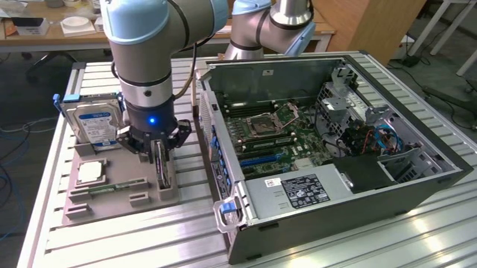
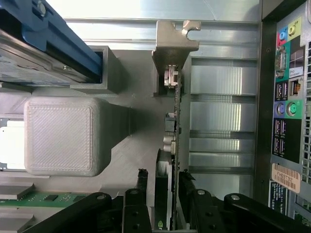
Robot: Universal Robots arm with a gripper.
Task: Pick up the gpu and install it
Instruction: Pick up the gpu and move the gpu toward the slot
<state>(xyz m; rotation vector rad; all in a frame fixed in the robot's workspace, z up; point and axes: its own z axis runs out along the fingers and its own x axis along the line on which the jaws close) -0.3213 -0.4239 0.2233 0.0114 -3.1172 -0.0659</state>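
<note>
In the wrist view, "Pro" is read on a small white label [image 2: 295, 72] on the computer's port panel [image 2: 281, 127]. A code beginning "FH" is printed on a tan sticker [image 2: 284, 177]. The power supply label [image 1: 302, 191] stays illegible.

A blue-labelled hard drive [image 1: 97, 125] is held upright in a grey holder tray [image 1: 111, 215], where a processor [image 1: 89, 172] is laid flat and a memory stick [image 1: 118, 187] stands on its long edge. An open computer case [image 1: 350, 218] is set beside it on the slatted table [image 1: 149, 245].
</note>
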